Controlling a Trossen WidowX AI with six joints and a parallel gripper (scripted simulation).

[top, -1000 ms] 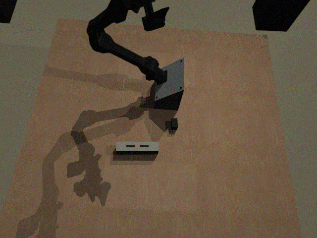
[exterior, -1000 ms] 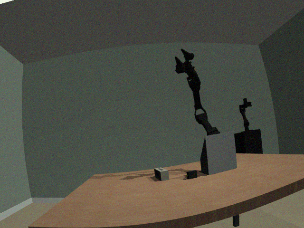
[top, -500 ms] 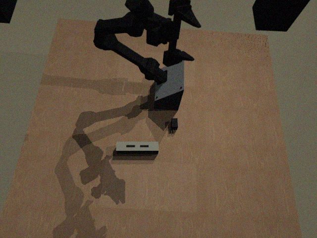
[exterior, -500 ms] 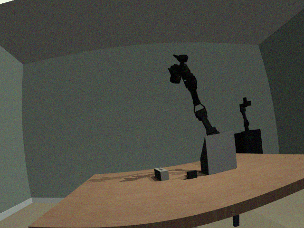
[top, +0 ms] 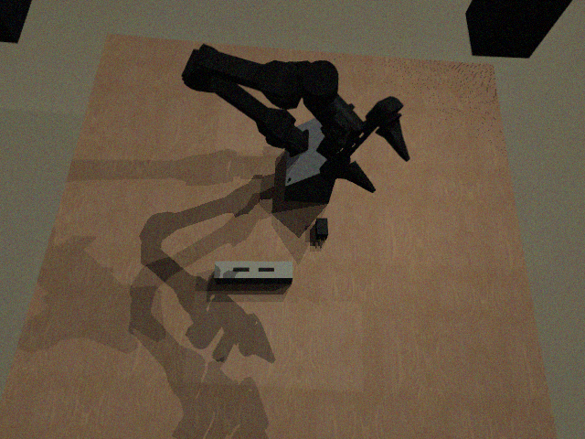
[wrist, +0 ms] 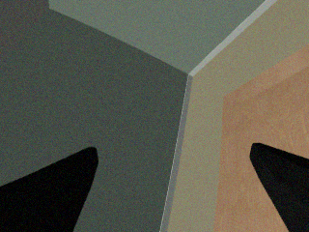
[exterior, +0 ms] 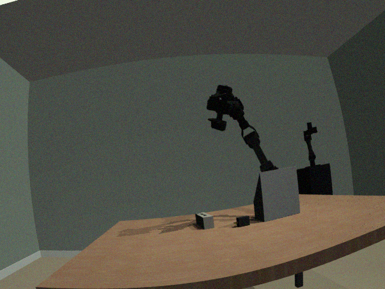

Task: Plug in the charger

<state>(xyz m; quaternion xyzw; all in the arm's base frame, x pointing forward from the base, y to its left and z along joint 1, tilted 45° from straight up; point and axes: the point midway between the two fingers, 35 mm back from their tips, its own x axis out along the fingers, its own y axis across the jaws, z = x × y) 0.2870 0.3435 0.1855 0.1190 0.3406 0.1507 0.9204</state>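
Observation:
The power strip [top: 283, 272] [exterior: 209, 222] is a pale block with dark sides, lying on the table. Two dark slots show on its top; the left outlet [top: 240, 269] is nearer its left end. The charger [top: 322, 228] [exterior: 242, 221] is a small black block on the table, to the right of the strip and nearer the arm's base in the top view; its prongs are too dark to make out clearly. My gripper [top: 391, 175] [wrist: 174, 153] is wide open and empty, high above the table and away from both. Neither charger nor strip shows in the wrist view.
The arm stands on a grey slanted-top pedestal [top: 304, 158] [exterior: 280, 194], close behind the charger. The wooden table [top: 425, 330] [exterior: 186, 254] has the arm's shadows across it and the strip. Another arm [exterior: 311, 149] stands on a black block [exterior: 314, 180] behind.

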